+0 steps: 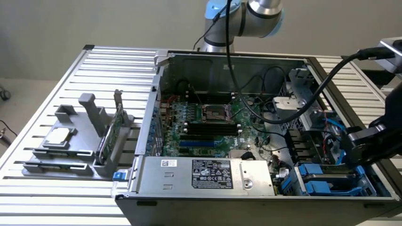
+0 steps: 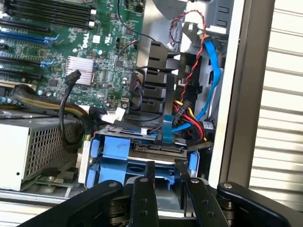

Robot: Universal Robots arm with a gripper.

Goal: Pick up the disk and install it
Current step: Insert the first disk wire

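Standing at the exterior view's left on the slatted bench (image 1: 37, 70), one grey rack (image 1: 69, 141) carries one silver chip (image 1: 58, 136) and one green card (image 1: 112, 129). One open computer case (image 1: 232, 59) sits mid-bench, showing one motherboard (image 1: 207, 125) and one power supply (image 1: 207, 174). Rightward, one hand (image 2: 164, 166) is narrowed, its two fingers (image 2: 144, 189) just above the blue-framed disk (image 2: 163, 182) in the drive bay (image 1: 326, 181).
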